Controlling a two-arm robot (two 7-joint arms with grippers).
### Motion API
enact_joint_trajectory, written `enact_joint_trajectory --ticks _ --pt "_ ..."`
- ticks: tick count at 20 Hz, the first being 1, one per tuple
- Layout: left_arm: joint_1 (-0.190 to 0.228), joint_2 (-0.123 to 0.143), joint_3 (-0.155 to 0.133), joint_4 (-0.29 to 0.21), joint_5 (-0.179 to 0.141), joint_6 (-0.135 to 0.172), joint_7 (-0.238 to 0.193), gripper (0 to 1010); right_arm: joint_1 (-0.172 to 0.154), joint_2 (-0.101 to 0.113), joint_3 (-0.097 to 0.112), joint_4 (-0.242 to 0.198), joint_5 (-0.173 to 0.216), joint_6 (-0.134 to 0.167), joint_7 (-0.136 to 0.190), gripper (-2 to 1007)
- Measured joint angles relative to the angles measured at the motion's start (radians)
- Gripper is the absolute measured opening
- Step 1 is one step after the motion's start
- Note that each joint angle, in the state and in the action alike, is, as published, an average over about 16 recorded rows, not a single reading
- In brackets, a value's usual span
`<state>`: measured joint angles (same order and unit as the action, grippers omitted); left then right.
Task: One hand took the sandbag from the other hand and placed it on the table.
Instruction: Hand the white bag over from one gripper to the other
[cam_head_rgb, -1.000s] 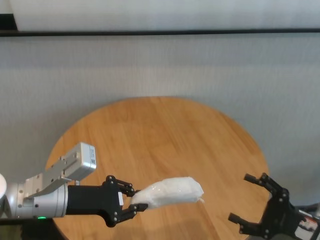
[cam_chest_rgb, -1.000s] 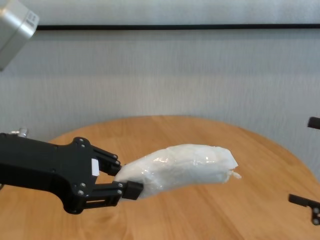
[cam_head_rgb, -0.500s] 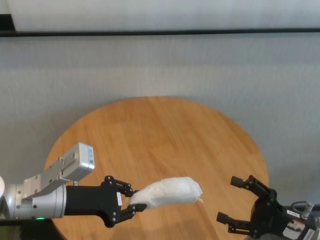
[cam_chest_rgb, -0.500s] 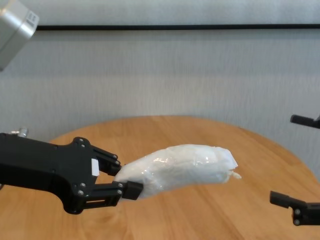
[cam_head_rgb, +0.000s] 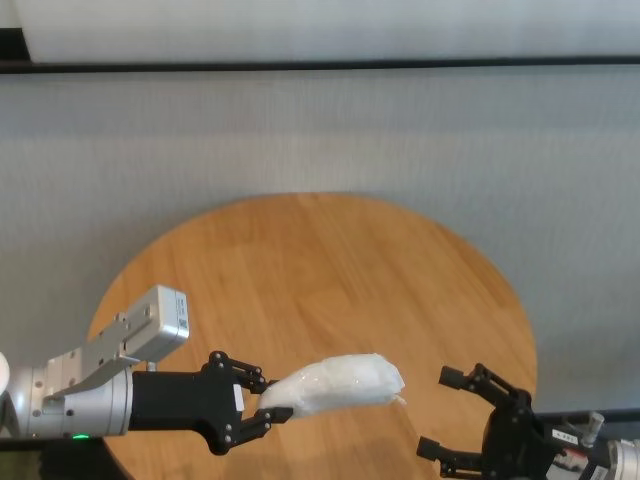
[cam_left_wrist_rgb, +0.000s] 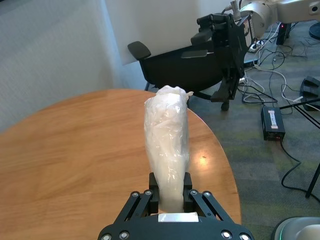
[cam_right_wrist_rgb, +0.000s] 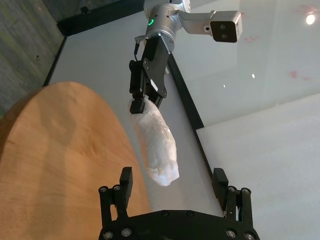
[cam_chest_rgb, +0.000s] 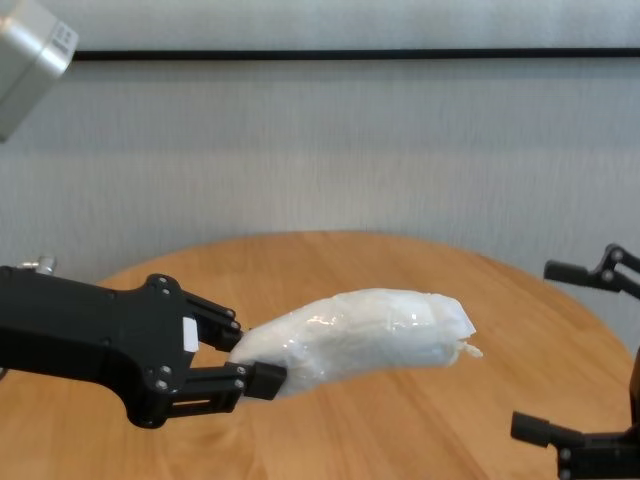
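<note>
Left claw (cam_head_rgb: 268, 402) clamped on sandbag (cam_head_rgb: 340, 382) end, held above table (cam_head_rgb: 320, 270); right claw (cam_head_rgb: 448, 412) spread apart, facing bag tip.

even, soft daylight fills the head and chest views; nothing is dim or blown out. the table (cam_head_rgb: 330, 270) carries a faint shadow below the sandbag (cam_head_rgb: 335, 384) near the lower middle of the head view. in the left wrist view a small bright glint sits on the tabletop right of centre, and the bag's plastic (cam_left_wrist_rgb: 166, 145) shines in pale streaks. the right wrist view shows pale reflected spots at the upper right, and broad soft shadow bands lie across the wood at the left. the wrist views bend slightly toward their edges.
</note>
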<state>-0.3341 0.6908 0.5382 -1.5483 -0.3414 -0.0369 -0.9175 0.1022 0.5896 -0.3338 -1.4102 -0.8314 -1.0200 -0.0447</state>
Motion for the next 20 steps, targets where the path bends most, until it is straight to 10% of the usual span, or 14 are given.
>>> enact_joint_trajectory --ticks 20 --pt "0.000 0.000 0.000 0.000 0.000 0.000 0.000 278 0.033 -0.051 -0.062 0.018 -0.128 0.083 -0.081 1000"
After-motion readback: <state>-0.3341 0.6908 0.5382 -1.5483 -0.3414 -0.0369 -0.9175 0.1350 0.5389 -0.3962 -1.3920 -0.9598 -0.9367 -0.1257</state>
